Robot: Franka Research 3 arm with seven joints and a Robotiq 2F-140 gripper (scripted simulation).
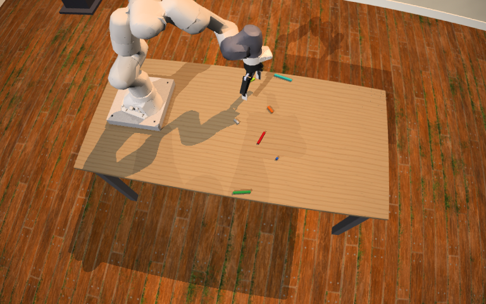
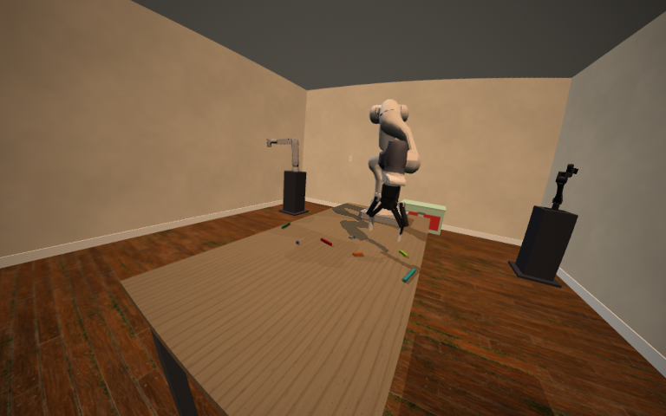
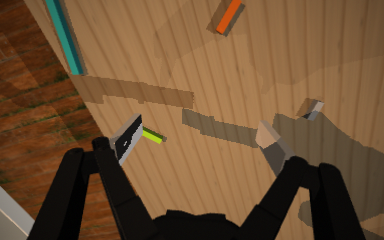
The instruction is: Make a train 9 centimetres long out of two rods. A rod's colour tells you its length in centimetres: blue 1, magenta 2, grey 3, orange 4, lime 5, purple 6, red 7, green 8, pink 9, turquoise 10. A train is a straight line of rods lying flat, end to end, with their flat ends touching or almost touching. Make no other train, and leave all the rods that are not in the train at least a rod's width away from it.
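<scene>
My gripper (image 1: 251,85) (image 2: 385,232) (image 3: 199,126) is open and empty, above the table near its far edge. A lime rod (image 1: 252,79) (image 2: 402,253) (image 3: 153,135) lies below it, beside the left finger in the wrist view and partly hidden in the top view. An orange rod (image 1: 270,109) (image 2: 357,254) (image 3: 229,17) and a grey rod (image 1: 236,121) (image 2: 351,237) (image 3: 315,109) lie apart from it. A red rod (image 1: 261,137) (image 2: 326,242) lies near the table's middle, with a small blue rod (image 1: 276,158) (image 2: 297,242) beyond it. No rods touch end to end.
A turquoise rod (image 1: 283,77) (image 2: 408,274) (image 3: 65,40) lies close to the table's far edge. A green rod (image 1: 242,192) (image 2: 285,225) lies close to the opposite long edge. The arm's base plate (image 1: 164,96) stands at the left of the table in the top view.
</scene>
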